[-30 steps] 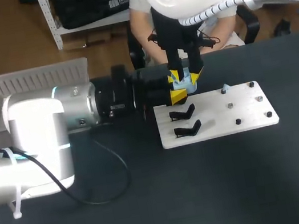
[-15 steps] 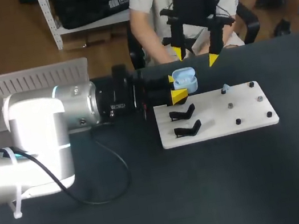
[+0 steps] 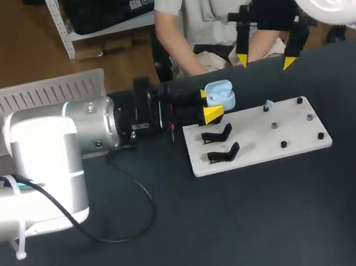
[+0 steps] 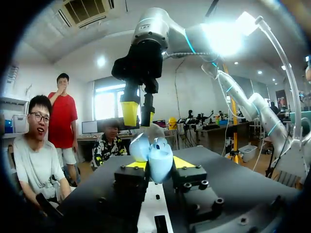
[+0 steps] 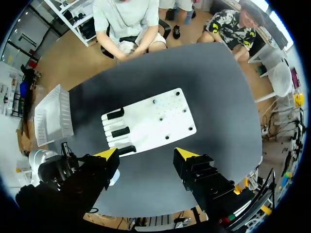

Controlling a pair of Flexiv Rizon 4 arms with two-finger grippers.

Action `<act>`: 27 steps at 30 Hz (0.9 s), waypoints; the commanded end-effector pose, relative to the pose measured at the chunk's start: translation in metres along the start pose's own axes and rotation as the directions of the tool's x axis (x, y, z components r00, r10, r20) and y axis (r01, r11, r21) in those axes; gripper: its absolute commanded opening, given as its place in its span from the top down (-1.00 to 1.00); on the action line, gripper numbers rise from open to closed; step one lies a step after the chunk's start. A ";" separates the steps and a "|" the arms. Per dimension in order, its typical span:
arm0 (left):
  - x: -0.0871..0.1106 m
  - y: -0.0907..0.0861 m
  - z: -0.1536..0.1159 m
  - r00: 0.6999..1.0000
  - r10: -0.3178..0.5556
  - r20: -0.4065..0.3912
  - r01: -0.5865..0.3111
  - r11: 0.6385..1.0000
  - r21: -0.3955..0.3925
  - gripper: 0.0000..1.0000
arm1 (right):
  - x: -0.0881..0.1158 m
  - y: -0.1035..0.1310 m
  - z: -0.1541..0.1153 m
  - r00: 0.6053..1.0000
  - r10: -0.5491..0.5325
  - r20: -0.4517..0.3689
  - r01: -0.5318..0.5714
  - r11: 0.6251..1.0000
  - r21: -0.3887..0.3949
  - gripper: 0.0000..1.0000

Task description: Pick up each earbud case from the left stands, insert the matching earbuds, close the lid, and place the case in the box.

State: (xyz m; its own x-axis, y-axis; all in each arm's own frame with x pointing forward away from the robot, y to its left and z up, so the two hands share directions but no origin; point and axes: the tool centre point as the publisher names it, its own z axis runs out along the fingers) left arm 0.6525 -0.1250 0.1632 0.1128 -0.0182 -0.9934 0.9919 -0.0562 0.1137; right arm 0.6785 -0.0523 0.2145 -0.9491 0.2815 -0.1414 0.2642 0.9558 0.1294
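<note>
Your right gripper point(image 3: 266, 61) has pulled up and off to the side since the earlier frame, when it sat right on the light-blue plastic earbud case point(image 3: 221, 96). Now it hangs well above and beyond the case, jaws spread wide, nothing in them. Left gripper point(image 3: 211, 103) is unchanged: jaws closed on the case from two sides, holding it off the table, lid apparently open. In the left wrist view the case point(image 4: 154, 154) sits squarely between the yellow tips, with the right gripper point(image 4: 137, 115) past it and higher.

Step in hand, as I read it, is loading earbuds. One small light-blue earbud point(image 3: 269, 103) waits on the flat white board point(image 3: 295, 134), below the right jaws and well apart from the left jaws. Black curved stands point(image 3: 217, 133) lie just beside the left jaws, both bare.

To do it well:
- Keep the left jaws dead still so the open case doesn't tilt.
- Bring the right jaws straight down over the earbud and narrow them before contact.
- Pinch across its middle. It's small and smooth, so it's likely to slip.
- Lift clear of the board before travelling.
- Come at the case from above, seat the bud in the free well, and release only once it's down.

White slatted plastic box point(image 3: 47, 94) sits behind the left jaws, for later.
</note>
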 end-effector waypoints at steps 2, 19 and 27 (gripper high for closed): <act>0.000 0.000 0.000 1.000 0.001 0.001 -0.001 1.000 -0.001 1.00 | -0.020 -0.017 0.028 0.997 -0.076 -0.016 0.076 0.997 -0.027 -0.44; 0.000 0.000 0.000 1.000 0.001 0.001 -0.001 1.000 -0.001 1.00 | -0.043 -0.046 0.133 0.948 -0.312 -0.067 0.312 0.950 -0.019 -0.50; 0.000 0.000 0.000 1.000 0.001 0.001 -0.001 1.000 -0.001 1.00 | -0.048 -0.043 0.155 0.938 -0.336 -0.083 0.334 0.942 -0.037 -0.33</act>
State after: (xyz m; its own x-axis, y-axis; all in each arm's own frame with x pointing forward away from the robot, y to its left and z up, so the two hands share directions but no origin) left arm 0.6526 -0.1249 0.1632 0.1128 -0.0181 -0.9935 0.9919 -0.0561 0.1136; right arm 0.7316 -0.0959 0.0710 -0.9929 -0.0596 -0.1028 -0.0712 0.9911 0.1125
